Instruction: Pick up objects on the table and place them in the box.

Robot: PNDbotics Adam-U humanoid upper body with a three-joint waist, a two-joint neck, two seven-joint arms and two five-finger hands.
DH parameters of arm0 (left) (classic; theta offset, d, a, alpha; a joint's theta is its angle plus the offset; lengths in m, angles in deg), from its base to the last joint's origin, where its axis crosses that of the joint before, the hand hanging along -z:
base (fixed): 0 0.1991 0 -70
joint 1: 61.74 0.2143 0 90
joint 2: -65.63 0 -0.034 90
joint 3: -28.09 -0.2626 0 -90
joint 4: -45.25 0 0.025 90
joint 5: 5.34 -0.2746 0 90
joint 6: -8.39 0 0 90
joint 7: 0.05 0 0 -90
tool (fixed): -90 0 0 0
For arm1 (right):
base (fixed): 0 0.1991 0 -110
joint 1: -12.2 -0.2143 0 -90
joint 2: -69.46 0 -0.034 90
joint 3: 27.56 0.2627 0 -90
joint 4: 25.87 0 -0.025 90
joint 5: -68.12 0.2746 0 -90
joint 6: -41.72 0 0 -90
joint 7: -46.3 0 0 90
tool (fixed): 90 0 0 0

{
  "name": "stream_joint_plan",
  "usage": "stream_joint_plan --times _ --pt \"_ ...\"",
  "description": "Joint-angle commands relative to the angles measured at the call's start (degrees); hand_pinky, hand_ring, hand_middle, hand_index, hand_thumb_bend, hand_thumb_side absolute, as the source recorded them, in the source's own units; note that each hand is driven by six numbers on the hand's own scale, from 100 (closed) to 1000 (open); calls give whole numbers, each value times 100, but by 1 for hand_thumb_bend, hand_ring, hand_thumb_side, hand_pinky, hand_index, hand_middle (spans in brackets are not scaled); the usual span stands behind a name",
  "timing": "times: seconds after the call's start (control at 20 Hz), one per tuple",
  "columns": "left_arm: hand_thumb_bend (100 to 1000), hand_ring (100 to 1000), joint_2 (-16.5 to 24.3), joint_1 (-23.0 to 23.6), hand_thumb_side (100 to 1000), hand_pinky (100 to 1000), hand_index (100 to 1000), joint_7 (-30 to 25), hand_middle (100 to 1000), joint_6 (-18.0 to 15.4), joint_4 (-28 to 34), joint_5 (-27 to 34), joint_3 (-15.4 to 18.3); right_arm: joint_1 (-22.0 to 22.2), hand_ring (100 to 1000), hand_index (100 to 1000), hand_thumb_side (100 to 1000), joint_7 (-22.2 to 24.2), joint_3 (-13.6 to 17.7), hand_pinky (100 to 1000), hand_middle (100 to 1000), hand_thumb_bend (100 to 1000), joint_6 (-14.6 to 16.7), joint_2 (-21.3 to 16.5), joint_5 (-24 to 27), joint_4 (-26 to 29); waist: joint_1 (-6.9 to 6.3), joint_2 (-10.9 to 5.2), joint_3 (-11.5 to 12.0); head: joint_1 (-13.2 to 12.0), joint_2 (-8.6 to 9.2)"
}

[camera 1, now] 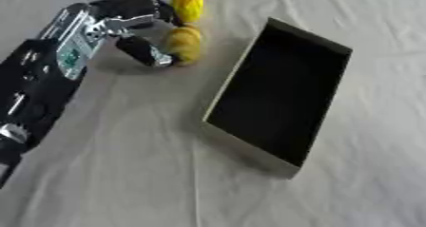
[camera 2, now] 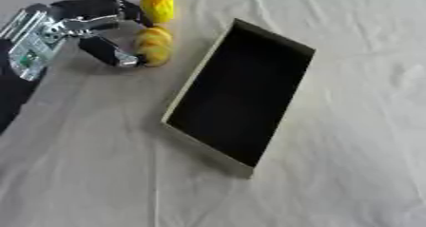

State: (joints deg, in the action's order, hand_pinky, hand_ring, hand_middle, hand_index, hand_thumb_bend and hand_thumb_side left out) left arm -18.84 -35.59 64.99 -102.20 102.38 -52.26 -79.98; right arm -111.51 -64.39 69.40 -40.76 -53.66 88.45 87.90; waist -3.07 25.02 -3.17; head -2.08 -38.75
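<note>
Box: one shallow rectangular box point(camera 1: 279, 90), dark inside, pale rim, laid askew on the white tablecloth point(camera 1: 150, 174); nothing is seen inside it.
Box position: centre-right of the view, its long side running from upper right to lower left; well apart from the lower table edge.
Left hand: the left hand point(camera 1: 125, 24) is seen at upper left, the arm entering from the left side; fingers point(camera 1: 137, 5) and thumb point(camera 1: 146, 52) are curled in a C-shape around the nearer yellow object.
Left hand state: grasping; the thumb tip is touching the lower side of the nearer yellow object point(camera 1: 183, 43), the fingers are arched over its top. Whether the object is lifted off the cloth cannot be told.
Right hand: not shown in either view.
Nearer yellow object: oval, yellow with darker orange patches, placed just beside the box's upper left corner but not touching it; outside the box.
Farther yellow object: a second oval yellow object point(camera 2: 157, 4) is seen above the first, close to the fingers; contact with them cannot be told. Outside the box.
Counts: boxes 1; yellow objects 2; robot hands visible 1.
Objects in box: 0 seen.
Objects on cloth: 2, both at upper left of the box.
Surface: creased white cloth is spread over the whole table.
</note>
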Motion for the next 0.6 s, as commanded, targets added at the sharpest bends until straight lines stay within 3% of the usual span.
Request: stream_joint_plan --times 0.05,0.35,0.5,0.6 --pt "372 827 17 -60 580 821 854 94 768 35 -17 -169 64 -33 792 786 476 -5 70 870 767 100 -27 -89 52 82 18 -109 -21 -44 27" --pt "358 774 -43 -39 520 787 796 387 696 61 -140 -581 91 27 792 785 484 -15 85 873 766 100 -47 -37 82 82 26 -89 -56 -72 30" --pt "347 710 -86 -40 399 745 728 621 617 73 -187 -764 112 72 792 784 492 -39 107 874 765 100 -46 -2 112 82 33 -83 -70 -82 27" --pt "294 660 -111 -32 288 713 679 799 572 83 -222 -862 117 101 792 784 497 -53 117 874 764 100 -54 23 139 82 38 -82 -78 -87 23"
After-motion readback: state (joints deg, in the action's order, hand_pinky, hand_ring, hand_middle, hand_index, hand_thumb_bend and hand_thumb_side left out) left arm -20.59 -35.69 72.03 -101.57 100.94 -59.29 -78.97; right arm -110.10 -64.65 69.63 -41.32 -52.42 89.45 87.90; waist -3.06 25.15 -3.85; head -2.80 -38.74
